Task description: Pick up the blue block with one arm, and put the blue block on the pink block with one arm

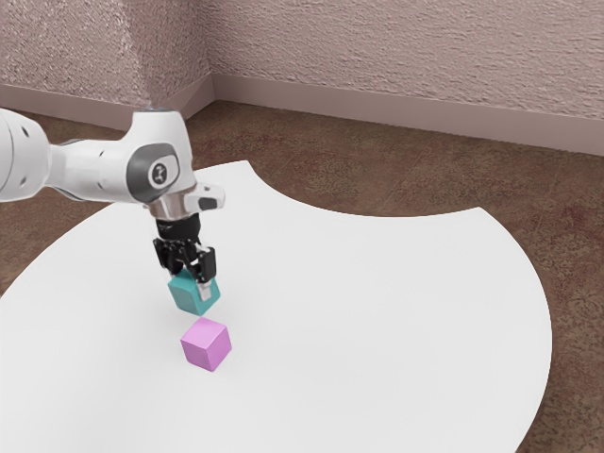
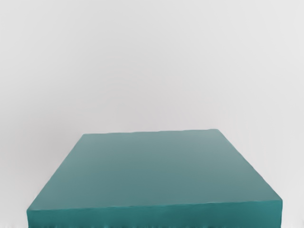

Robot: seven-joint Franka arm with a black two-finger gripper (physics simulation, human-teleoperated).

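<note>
My fingers (image 1: 198, 274) are closed narrowly on the matte, cube-shaped blue-green block (image 1: 192, 294), one on each side. I hold it left of centre in the exterior view, and it looks clear of the round white table (image 1: 396, 311). The matte, cube-shaped pink block (image 1: 206, 343) sits just below it in the frame, near but not touching.

In the wrist view the blue-green block's top face (image 2: 154, 171) lies right under my hand, so I cannot see the pink block from there. That is the main risk, I think: lining up blind and releasing off-centre, so the block tips off an edge. The held block also looks turned relative to the pink one, which would shrink the overlap. Coming down too low could knock the pink block aside.
</note>
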